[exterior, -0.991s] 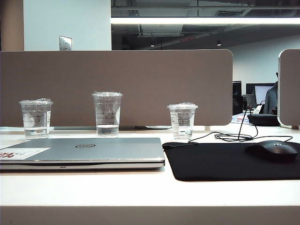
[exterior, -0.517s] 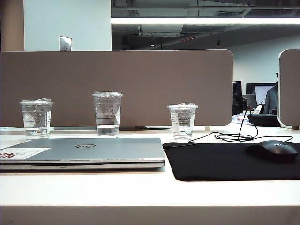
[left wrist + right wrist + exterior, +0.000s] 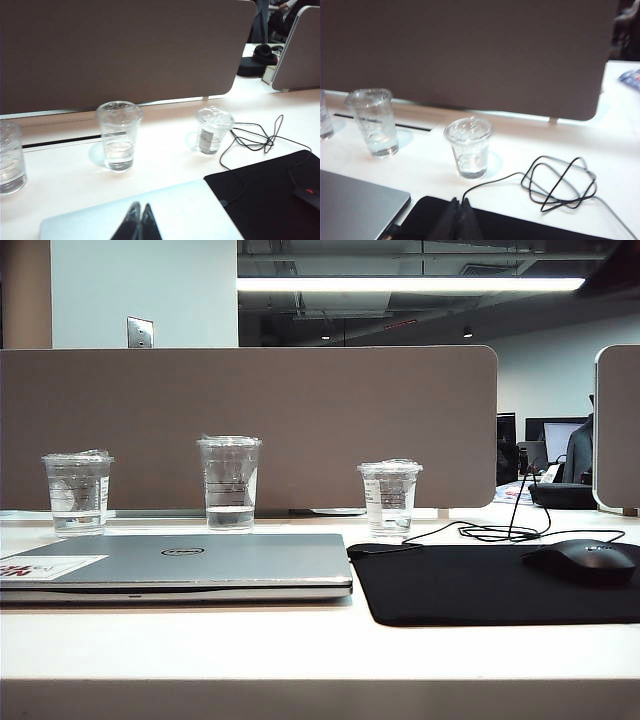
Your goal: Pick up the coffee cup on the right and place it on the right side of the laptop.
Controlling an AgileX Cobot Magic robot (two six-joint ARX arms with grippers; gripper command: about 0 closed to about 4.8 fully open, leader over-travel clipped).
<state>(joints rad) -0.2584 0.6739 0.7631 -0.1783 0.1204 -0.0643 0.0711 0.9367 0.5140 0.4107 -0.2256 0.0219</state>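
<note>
Coffee cup (image 3: 389, 498): stands upright right of centre in the exterior view, behind the black mouse mat (image 3: 500, 582), beside the looped cable (image 3: 560, 182).
Laptop (image 3: 180, 565): closed, lower left of the exterior view.
Taller cup (image 3: 229, 482): left of the target; not to be taken.
Right gripper (image 3: 459, 220): fingers pressed together, empty, at the bottom edge of its wrist view, above the mat's edge and short of the cup.
Left gripper (image 3: 140, 223): fingers pressed together, empty, over the laptop lid.
Advice: spread the right fingers before closing in; grip the cup wall below the crinkled film; avoid the cable.
</note>
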